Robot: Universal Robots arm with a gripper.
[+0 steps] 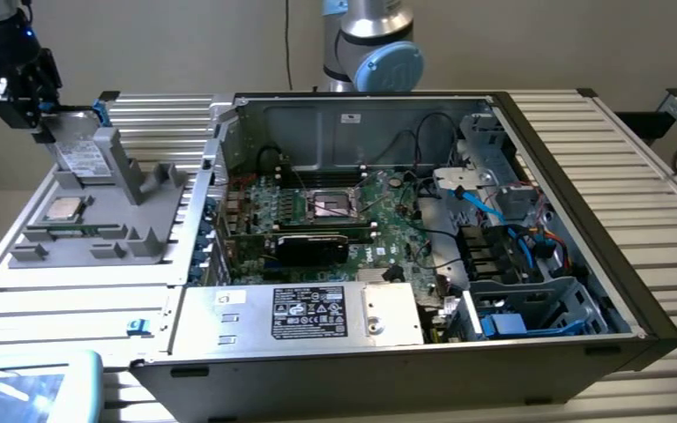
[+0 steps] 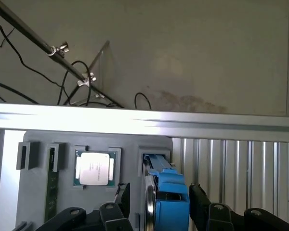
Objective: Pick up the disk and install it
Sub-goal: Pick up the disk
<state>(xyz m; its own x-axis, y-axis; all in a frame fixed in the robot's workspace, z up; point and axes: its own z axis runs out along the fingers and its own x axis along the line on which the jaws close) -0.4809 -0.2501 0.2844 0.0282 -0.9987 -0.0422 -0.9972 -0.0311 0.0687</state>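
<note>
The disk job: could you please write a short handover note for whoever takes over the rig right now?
Gripper: open, with one finger on each side of the disk, not closed on it.
Disk: stands on edge in its slot of the grey holder, at the exterior view's left, outside the computer case. The CPU chip lies in the same holder, untouched.
Done: the gripper is lined up around the disk.
Left: the grip, the lift and the install in the case. Nothing has been picked up yet.
</note>
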